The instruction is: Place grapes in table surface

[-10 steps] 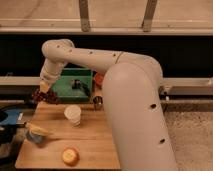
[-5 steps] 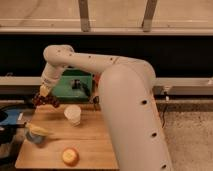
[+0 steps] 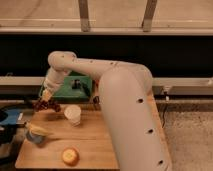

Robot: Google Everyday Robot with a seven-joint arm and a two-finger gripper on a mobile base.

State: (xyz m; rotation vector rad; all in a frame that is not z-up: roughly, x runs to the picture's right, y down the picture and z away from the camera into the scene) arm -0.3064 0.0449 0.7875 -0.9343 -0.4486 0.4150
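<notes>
The grapes point(image 3: 46, 105), a small dark bunch, hang right under my gripper point(image 3: 46, 97) at the back left corner of the table surface point(image 3: 95, 145), a light tan wooden top. The gripper is opening to let go of the grapes above the board's back edge. My large white arm reaches from the right foreground across the table to that corner and hides the table's right part.
A white cup point(image 3: 73, 115) stands just right of the grapes. A bowl with something yellow point(image 3: 36, 134) sits at the left edge, and an orange-yellow fruit point(image 3: 70, 156) at the front. A green bin point(image 3: 70, 87) stands behind the table. A blue object point(image 3: 7, 117) lies left.
The gripper has moved lower with the grapes, toward the table's back left corner. The cup, bowl and fruit have not moved.
</notes>
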